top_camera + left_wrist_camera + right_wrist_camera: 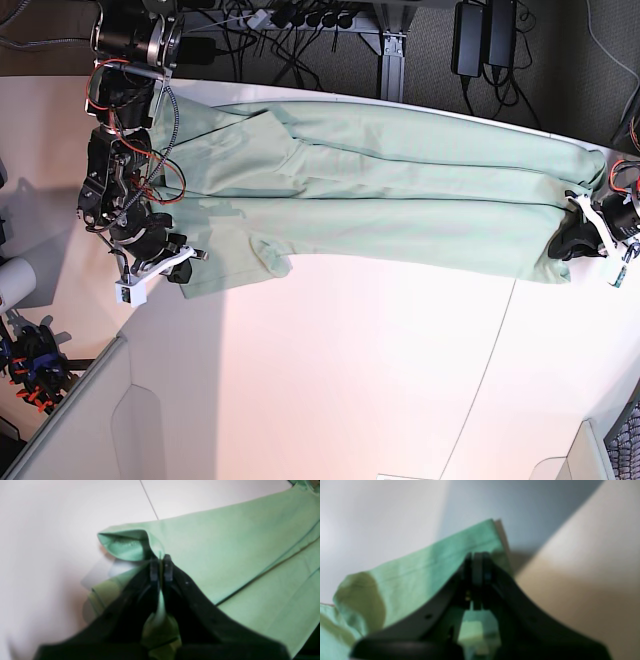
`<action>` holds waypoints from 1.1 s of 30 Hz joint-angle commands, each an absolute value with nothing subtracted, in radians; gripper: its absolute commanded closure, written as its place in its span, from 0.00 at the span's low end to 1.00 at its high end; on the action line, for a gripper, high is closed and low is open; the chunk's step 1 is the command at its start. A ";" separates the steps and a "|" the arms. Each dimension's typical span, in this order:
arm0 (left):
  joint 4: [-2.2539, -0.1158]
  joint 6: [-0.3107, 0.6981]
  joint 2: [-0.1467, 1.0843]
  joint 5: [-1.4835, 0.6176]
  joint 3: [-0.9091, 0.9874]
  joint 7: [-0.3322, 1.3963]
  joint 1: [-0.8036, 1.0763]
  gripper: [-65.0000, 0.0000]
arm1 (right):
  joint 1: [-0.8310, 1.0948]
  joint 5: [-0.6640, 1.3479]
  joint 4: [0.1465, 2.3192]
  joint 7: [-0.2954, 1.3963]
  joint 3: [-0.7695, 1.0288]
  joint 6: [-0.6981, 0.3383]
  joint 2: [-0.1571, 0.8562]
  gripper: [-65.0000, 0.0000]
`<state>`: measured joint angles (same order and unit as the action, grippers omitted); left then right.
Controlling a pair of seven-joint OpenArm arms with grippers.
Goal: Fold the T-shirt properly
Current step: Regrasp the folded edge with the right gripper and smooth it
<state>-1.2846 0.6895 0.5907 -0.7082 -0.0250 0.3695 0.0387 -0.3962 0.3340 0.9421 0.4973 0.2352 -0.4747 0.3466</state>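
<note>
The T-shirt (400,190) is pale mint green and lies stretched in a long band across the white table (350,380), with folds running along its length. At the band's right end my left gripper (572,240) is shut on the cloth. The left wrist view shows the left gripper (161,560) pinching a curled hem of the T-shirt (225,550). At the band's left end my right gripper (183,270) is shut above a corner. In the blurred right wrist view the right gripper (477,557) is over the edge of the T-shirt (432,560), which lies on the table.
Cables and a power strip (310,18) hang behind the table's far edge. A pale bin (90,420) stands at the near left corner. A thin seam (490,350) runs across the tabletop on the right.
</note>
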 commanded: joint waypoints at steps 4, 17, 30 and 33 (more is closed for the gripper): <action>-1.312 0.698 0.617 -0.725 -0.005 0.348 0.026 1.00 | -0.416 0.363 0.994 0.481 0.239 -0.477 0.363 1.00; -1.568 0.698 0.668 -0.725 0.048 0.372 0.162 1.00 | -0.187 0.457 1.464 0.633 0.313 -0.476 0.371 1.00; -1.574 0.698 0.668 -0.740 0.050 0.372 0.189 1.00 | -0.316 0.313 1.107 0.405 0.374 -0.475 0.370 0.39; -1.574 0.698 0.667 -0.740 0.050 0.375 0.189 1.00 | -0.384 0.314 0.976 0.388 0.372 -0.475 0.365 0.39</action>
<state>-1.5593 0.6895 0.6487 -0.7246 0.0406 0.3958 0.2012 -0.3531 0.3000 0.9565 0.4213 0.3683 -0.4721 0.3511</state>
